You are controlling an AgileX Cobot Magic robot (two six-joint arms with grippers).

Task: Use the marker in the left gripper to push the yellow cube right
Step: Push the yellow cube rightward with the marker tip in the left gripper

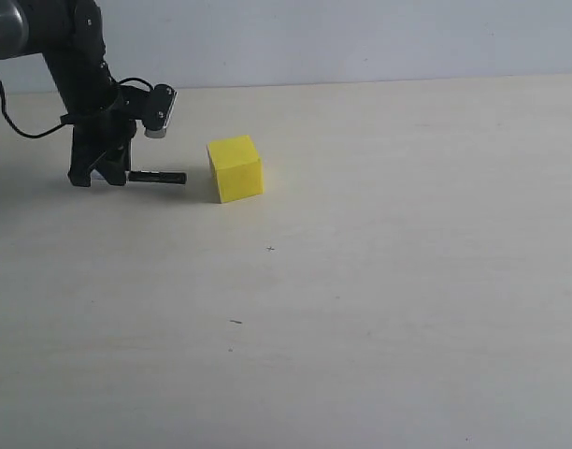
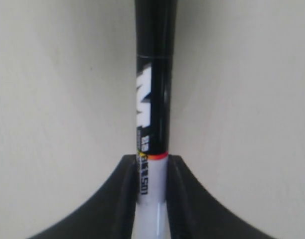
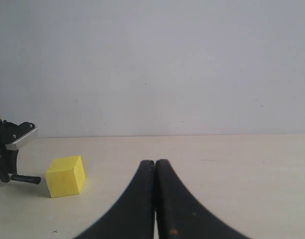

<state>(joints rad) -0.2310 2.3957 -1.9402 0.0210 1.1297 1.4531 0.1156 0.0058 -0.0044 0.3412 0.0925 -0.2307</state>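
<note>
**A:** What is the left gripper (image 1: 99,177) doing?

**B:** It's clamped on the marker (image 1: 157,176). In its wrist view the two black fingers (image 2: 115,204) press the white barrel from both sides. The black printed part sticks out past them.

**A:** How does the marker lie?

**B:** About level and low over the table (image 1: 407,299), with the free black end pointing to three o'clock in the outside view. I can't tell whether it touches the tabletop.

**A:** And the cube (image 1: 235,168)?

**B:** It stands flat on the table at three o'clock from the marker's end. It is near but apart, with a strip of shadowed table between them. One corner is turned toward the camera. Seen from the middle of that view, it sits between ten and eleven o'clock.

**A:** And the arm itself?

**B:** It comes down from eleven o'clock with a black cable (image 1: 15,122) looping beside it. Its camera (image 1: 160,110) hangs above the marker.

**A:** What about the right gripper (image 3: 155,165)?

**B:** Its fingers are pressed together with nothing between them. It sits well away from the cube and faces it and the pale wall (image 3: 167,64).
</note>
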